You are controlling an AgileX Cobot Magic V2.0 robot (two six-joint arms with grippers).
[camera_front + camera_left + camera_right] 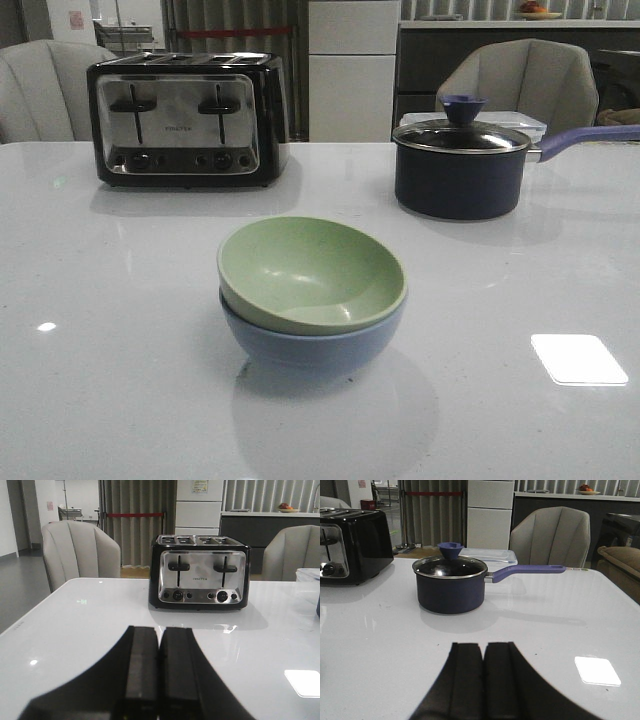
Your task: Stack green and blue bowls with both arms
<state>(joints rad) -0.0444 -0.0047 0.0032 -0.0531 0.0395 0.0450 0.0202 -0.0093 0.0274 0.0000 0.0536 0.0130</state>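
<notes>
In the front view, the green bowl (312,272) sits nested inside the blue bowl (310,345) just below the middle of the frame, on the white table (100,400). The green one rests tilted, its rim higher at the left and dipping toward the right, so it is not seated level. Both bowls look empty.

They appear rigid and smooth with a matte finish, probably light, and likely to slide on the glossy table if pushed from the side. The thin rim is the natural place to pinch; taking the raised left edge of the green bowl would seem the easiest way to level it, with the blue bowl steadied at its wall.

Neither arm shows in the front view. In the wrist views, the left tool (159,680) and the right tool (484,685) each have their fingers pressed together, holding nothing, and sit well above the table.

At upper left stands a four-slot toaster (186,120); at upper right a dark navy saucepan (460,178), lid on, contents hidden.
</notes>
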